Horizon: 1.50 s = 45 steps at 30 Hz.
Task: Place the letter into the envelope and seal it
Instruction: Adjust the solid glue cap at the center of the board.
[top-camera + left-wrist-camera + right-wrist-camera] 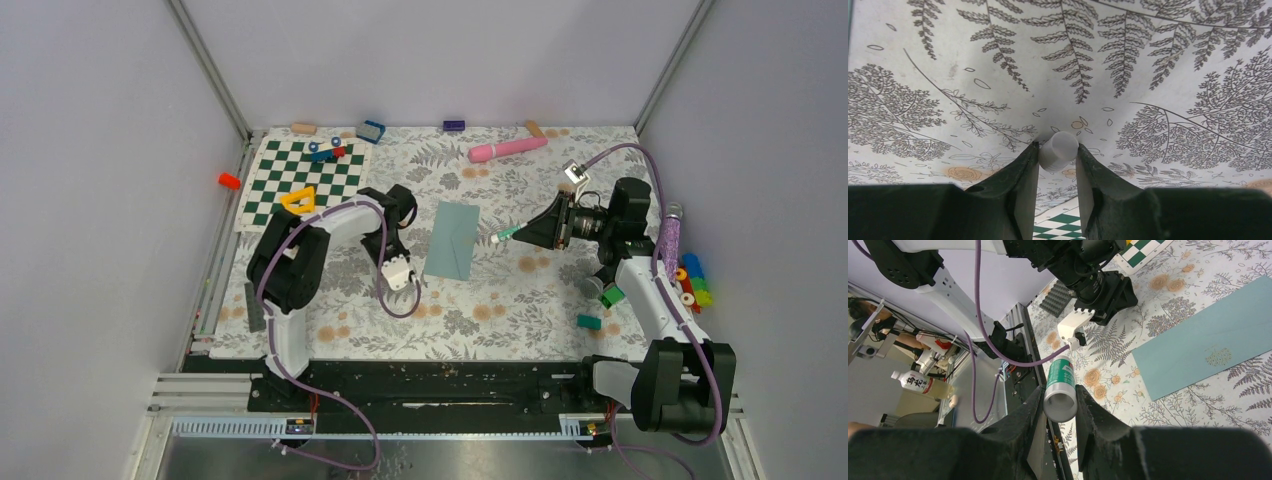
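Item, teal envelope [452,240]: flat at mid-worktop [520,300] between the arms; no cream letter in view, so judged already inside; left fingers [1020,172] clamp a white cap [1058,149], right fingers [1030,412] clamp a green-and-white tube [1060,390], likely glue; sealing outstanding.

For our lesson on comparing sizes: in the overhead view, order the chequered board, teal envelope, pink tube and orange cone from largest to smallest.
1. chequered board
2. teal envelope
3. pink tube
4. orange cone
No two look alike in size.
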### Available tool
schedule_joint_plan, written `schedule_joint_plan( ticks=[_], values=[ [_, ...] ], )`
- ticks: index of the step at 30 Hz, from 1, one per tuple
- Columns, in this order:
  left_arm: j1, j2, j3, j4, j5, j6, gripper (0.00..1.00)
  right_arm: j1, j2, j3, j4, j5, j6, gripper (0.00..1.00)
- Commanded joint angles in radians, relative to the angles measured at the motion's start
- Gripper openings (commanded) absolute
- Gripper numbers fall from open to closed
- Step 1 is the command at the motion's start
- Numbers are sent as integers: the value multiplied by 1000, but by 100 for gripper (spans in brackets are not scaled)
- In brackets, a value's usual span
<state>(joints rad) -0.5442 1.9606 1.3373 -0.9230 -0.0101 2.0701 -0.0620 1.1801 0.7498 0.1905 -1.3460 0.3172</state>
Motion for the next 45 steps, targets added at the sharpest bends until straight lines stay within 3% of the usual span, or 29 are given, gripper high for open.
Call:
schedule_joint_plan(
  ticks=[1,6,18,25,29,30,31,32,39,45],
  values=[
    [-7,13,59,-65,79,325,29,-6,-7,39,3,-2,-12,17],
    [-30,10,86,-113,103,165,32,-6,-8,40,3,-2,-10,17],
    [-122,100,193,-188,127,-495,32,-6,-8,40,6,-1,-1,17],
    [-128,68,118,-142,139,-609,39,-6,-11,39,5,1,1,17],
    [-127,47,100,-131,169,-642,49,-6,-14,39,6,4,2,18],
    [-128,38,91,-129,180,-635,58,-6,-15,40,6,5,2,18],
    [-127,29,78,-121,187,-629,83,-6,-16,39,6,5,2,18],
    [-129,20,65,-108,186,-623,97,-6,-16,39,6,5,2,18],
    [-122,-36,-95,48,77,-471,99,-6,-19,37,6,8,2,18],
    [-115,-43,-113,94,59,-360,99,-6,-12,38,5,10,0,18]
  ],
)
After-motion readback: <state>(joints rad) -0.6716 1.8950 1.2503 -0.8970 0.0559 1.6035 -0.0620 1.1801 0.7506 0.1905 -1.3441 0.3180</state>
